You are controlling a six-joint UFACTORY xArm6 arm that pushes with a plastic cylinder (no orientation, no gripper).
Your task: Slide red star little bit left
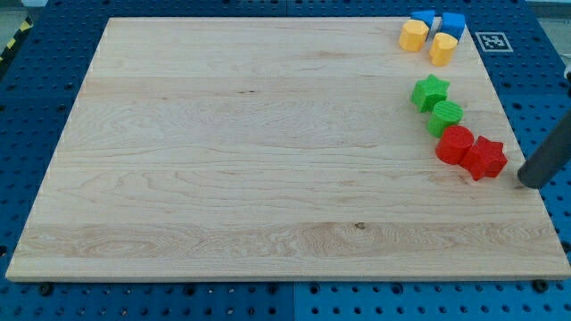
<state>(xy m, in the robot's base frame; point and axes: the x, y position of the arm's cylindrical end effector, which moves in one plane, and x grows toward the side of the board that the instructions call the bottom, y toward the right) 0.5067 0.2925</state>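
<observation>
The red star (485,158) lies near the board's right edge, touching a red rounded block (454,144) on its left. My tip (530,181) is the lower end of the dark rod coming in from the view's right. It stands just right of the red star, slightly lower in the view, with a small gap between them.
A green star (429,92) and a green rounded block (445,116) sit just above the red blocks. Two yellow blocks (413,36) (442,48) and two blue blocks (423,19) (453,24) cluster at the top right. The wooden board's right edge (526,160) runs close by.
</observation>
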